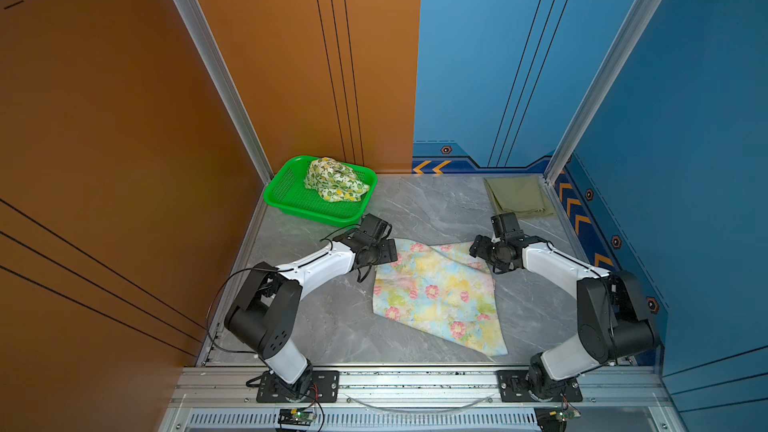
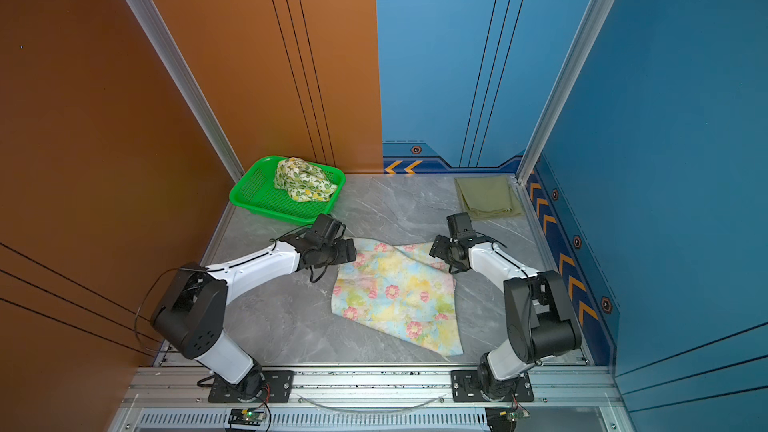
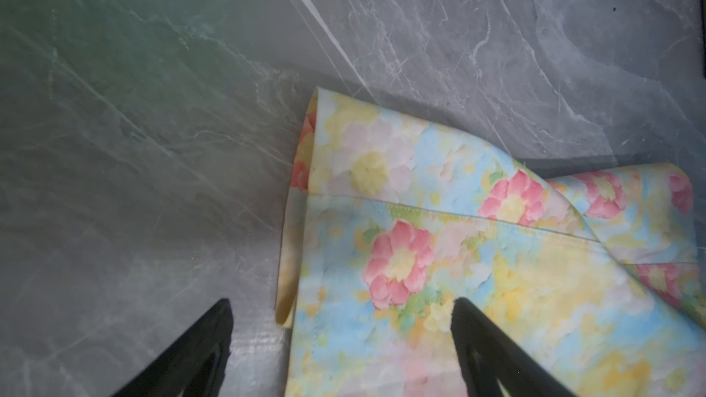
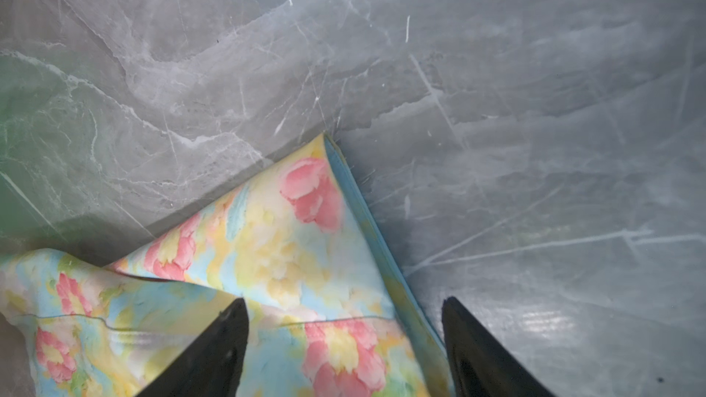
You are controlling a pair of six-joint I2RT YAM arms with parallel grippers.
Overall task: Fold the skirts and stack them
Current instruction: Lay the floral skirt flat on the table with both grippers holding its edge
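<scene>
Olive skirt (image 1: pixel 519 197) lies folded in the table's (image 1: pixel 415 209) far right corner. Floral skirt (image 1: pixel 436 292) lies spread mid-table, seemingly next to fold; left fingers (image 3: pixel 198 349) and right fingers (image 4: pixel 214 345) hang open over its far corners. Lemon skirt (image 1: pixel 332 180) sits crumpled in the basket (image 1: pixel 299 197).

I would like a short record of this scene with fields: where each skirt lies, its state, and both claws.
floral skirt: spread on the table, far edge rumpled
lemon skirt: crumpled in green basket, far left
olive skirt: folded, far right corner
left claw: open, at floral skirt's far left corner
right claw: open, at its far right corner
stack: not yet begun
</scene>
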